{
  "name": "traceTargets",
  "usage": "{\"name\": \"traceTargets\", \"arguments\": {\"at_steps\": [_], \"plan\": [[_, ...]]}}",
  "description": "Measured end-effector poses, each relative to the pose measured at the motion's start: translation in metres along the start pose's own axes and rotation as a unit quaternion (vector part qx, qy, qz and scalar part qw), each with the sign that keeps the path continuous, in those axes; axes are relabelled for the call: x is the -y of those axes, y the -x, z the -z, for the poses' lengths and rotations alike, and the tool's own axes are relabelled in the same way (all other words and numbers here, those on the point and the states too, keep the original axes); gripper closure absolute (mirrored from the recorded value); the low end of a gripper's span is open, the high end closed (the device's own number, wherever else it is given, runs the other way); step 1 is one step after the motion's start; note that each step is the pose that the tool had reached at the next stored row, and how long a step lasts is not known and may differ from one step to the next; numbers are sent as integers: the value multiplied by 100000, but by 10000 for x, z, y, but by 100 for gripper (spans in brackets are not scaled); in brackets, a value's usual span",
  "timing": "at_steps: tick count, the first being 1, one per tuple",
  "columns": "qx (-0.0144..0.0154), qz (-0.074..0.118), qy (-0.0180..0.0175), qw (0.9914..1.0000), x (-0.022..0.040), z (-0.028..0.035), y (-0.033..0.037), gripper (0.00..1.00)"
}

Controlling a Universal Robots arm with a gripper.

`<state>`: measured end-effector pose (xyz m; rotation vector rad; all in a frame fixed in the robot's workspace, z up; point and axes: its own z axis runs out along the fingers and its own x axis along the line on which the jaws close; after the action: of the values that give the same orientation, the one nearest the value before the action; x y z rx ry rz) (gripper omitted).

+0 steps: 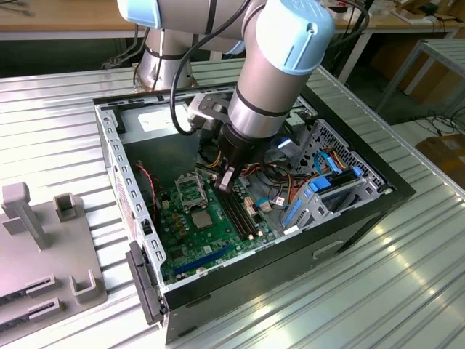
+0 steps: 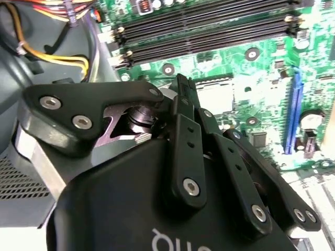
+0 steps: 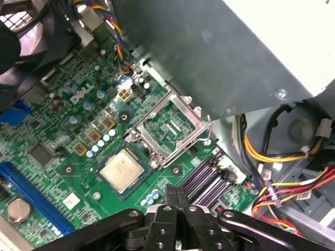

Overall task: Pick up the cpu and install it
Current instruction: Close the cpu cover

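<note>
"Where was the cpu (image 3: 121, 170)?"

"Flat in a dark square seat on the green motherboard (image 1: 211, 246), just beside the metal socket frame (image 3: 170, 125), all inside the open computer case (image 1: 109, 149)."

"And the gripper (image 1: 227, 182)?"

"Down in the case over the memory slots (image 1: 240, 214), near the cpu on the exterior view's right but apart from it. Its fingers (image 3: 171, 201) were pressed together with nothing between them."

"What else did the case hold?"

"Coloured cables (image 3: 272, 196), a grey power supply (image 3: 220, 47) at the far side, and a drive cage (image 1: 334, 185) with blue clips on the exterior view's right. Outside, on the exterior view's left, a grey fixture (image 1: 43, 247) stood on the ribbed metal table (image 1: 51, 116)."
</note>
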<state>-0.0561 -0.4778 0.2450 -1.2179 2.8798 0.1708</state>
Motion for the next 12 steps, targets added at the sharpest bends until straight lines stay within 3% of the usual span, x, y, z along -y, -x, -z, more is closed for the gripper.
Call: {"name": "traceTargets", "arguments": {"at_steps": [1,4,8,12], "plan": [[210,6,196,100000,-8,-2,9,89],[394,12,387,99998,-39,-6,48,89],[263,-12,559,99998,-66,-27,196,89],[216,179,597,99998,-133,-53,282,89]]}}
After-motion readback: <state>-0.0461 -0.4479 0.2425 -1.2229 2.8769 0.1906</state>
